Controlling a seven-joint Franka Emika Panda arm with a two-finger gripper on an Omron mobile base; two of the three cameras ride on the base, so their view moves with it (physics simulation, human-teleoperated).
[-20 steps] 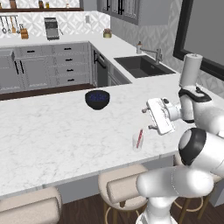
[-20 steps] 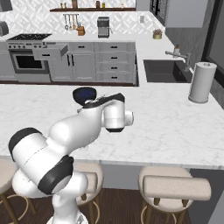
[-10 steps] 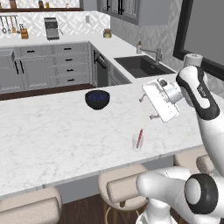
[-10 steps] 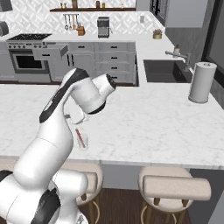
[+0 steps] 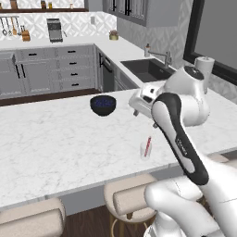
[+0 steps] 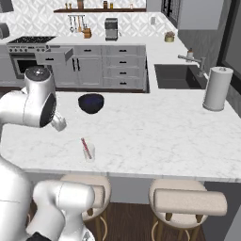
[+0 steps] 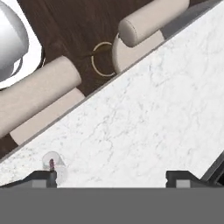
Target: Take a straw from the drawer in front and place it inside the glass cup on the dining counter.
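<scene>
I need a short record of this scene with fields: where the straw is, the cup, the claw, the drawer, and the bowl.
straw: stands leaning inside the glass cup
glass cup: upright on the dining counter, near its stool-side edge
claw: open, holds nothing, above the counter
drawer: pulled open, beside the stove
bowl: dark blue, on the counter, apart from the cup

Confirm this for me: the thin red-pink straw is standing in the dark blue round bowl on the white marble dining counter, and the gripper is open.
Not the bowl. The thin red-pink straw stands in the small clear glass cup near the white marble dining counter's front edge; the right base view shows it. The dark blue round bowl sits apart, farther back. The gripper is open.
</scene>
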